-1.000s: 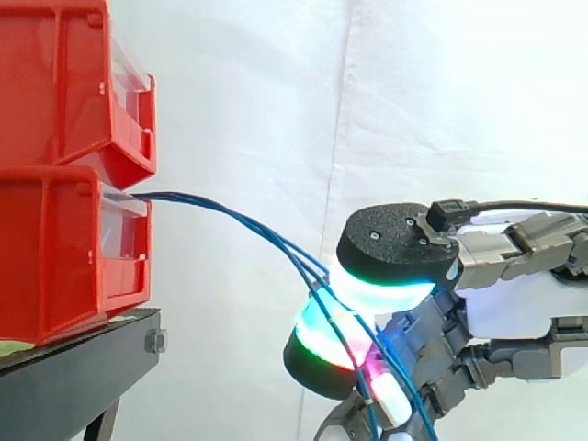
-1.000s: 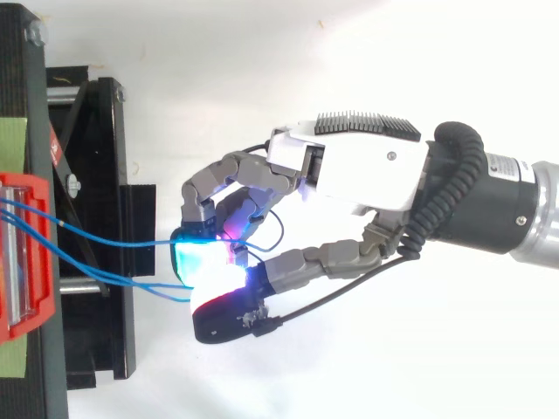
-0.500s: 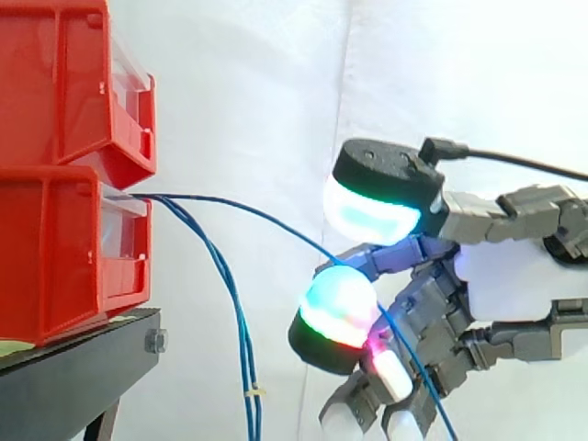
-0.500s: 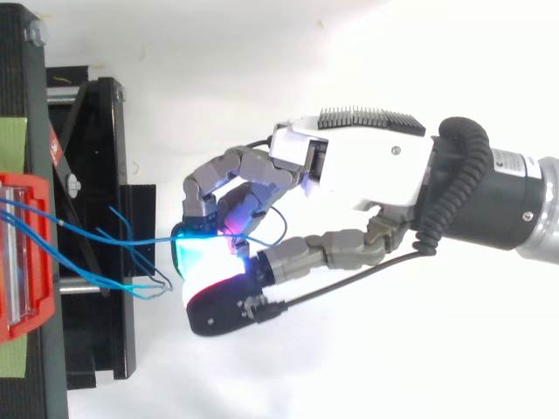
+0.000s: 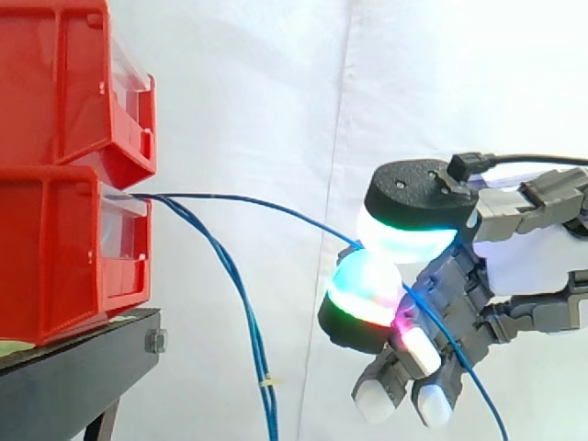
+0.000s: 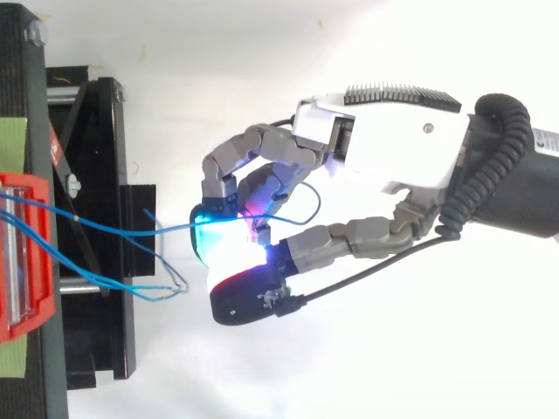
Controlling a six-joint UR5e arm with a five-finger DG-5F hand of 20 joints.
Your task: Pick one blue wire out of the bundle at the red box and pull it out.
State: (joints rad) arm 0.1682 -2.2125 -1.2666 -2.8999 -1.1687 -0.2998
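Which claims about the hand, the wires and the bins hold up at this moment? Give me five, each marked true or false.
1. The hand pinches one blue wire between its pads. True.
2. The wires leave the bin at the top of the stack. False: they leave the front of the lower red bin; the upper red bin has none.
3. The loose wires hang down from the bin, outside the hand. True.
4. The pinched wire is clear of the bin. False: it spans the gap from the lower bin's front to the hand.
5. The hand touches the bins. False: it is well apart from them, out in front of the curtain.
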